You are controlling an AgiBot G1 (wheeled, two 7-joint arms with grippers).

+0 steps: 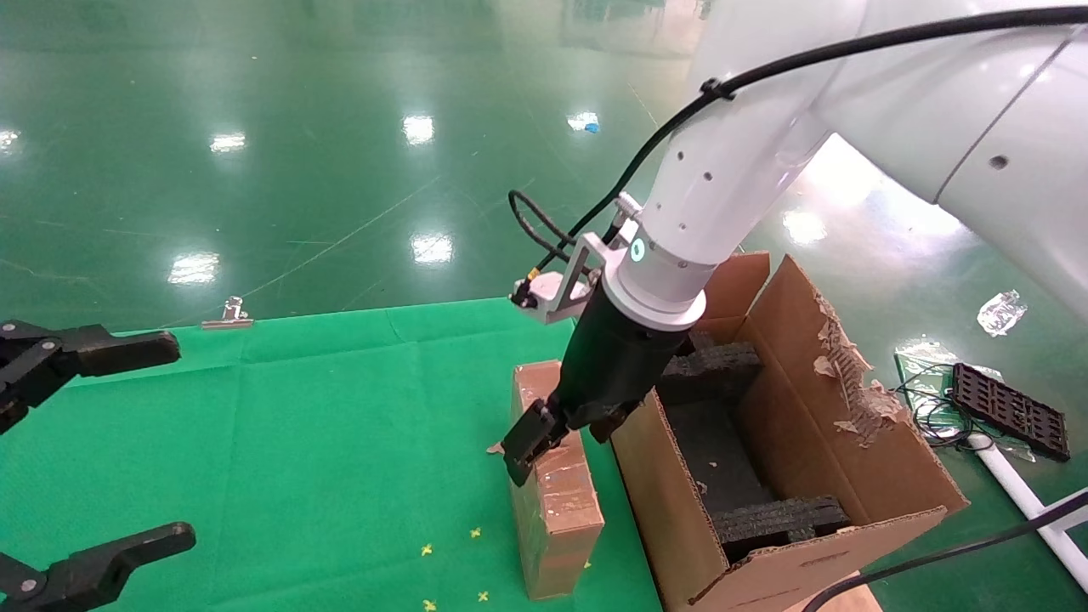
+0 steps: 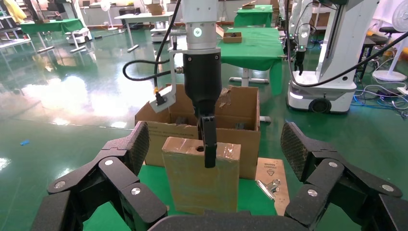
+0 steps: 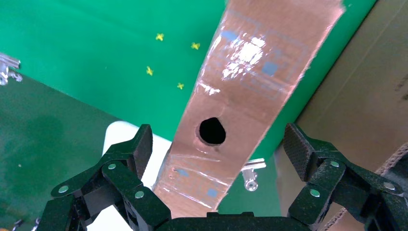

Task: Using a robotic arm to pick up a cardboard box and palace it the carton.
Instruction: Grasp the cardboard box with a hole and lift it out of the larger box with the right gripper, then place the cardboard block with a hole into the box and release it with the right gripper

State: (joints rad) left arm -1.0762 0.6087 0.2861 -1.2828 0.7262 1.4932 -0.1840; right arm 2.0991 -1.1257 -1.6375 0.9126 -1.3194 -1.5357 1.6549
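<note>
Now, left of the cardboard box (image 1: pixel 552 501), my left pincer (image 1: pixel 85 450) idles wide open, empty. My right pincer (image 3: pixel 216 159) straddles the box, fingers spread, not yet gripping. Right of it waits the carton (image 1: pixel 850 459); next I close, lift, carry across.

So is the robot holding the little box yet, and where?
No. The right gripper is open, straddling the cardboard box's thin top edge near its hole, fingers not touching. The left gripper is open, empty.
</note>
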